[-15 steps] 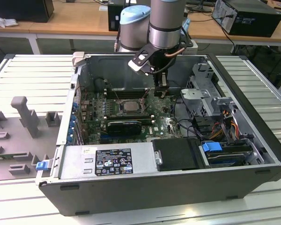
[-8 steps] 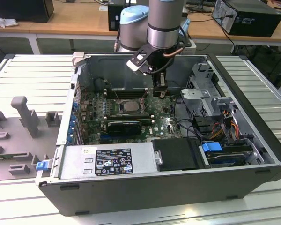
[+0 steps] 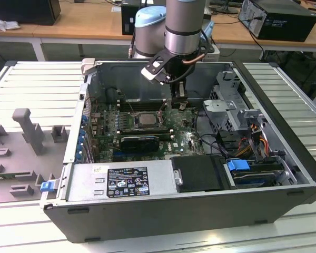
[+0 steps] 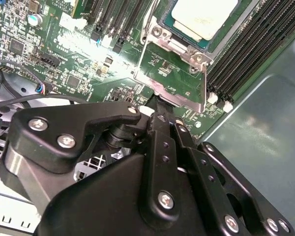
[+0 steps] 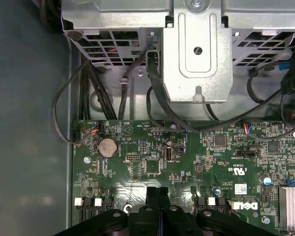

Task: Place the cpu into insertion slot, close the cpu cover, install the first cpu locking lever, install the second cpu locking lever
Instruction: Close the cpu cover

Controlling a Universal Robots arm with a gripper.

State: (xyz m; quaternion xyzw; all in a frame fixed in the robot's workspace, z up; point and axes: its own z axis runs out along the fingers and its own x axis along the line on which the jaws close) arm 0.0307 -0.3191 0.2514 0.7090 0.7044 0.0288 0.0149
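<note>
"So, where is the cpu (image 4: 204, 17) sitting?"

"Flat in the insertion slot (image 4: 160, 33), pale top up, between the banks of black memory slots (image 4: 246, 49). That step looks done, I'd say."

"And the cover?"

"Swung open. The cpu cover (image 4: 203, 86) lies tipped away from the chip, and the green board (image 4: 174, 61) shows through its window, so nothing shields the chip yet."

"Why is the hand down there?"

"The hand (image 4: 155, 104) is at the cover's free edge with its fingers (image 5: 151, 194) drawn together. They don't pinch that thin edge; whether they touch it, I cannot tell. My guess is that it sits there because that edge is the one that swings the plate over on its hinge."

"What does it all rest on?"

"In the exterior view the computer case (image 3: 147, 211) lies on its side, open upward, on a ridged grey desk (image 3: 37, 84), which lets the arm (image 3: 184, 26) reach in from above. A grey moulded tray (image 3: 21, 137) sits at the exterior view's left. Wooden desks (image 3: 84, 21) carrying black boxes (image 3: 276, 21) stand behind."
</note>
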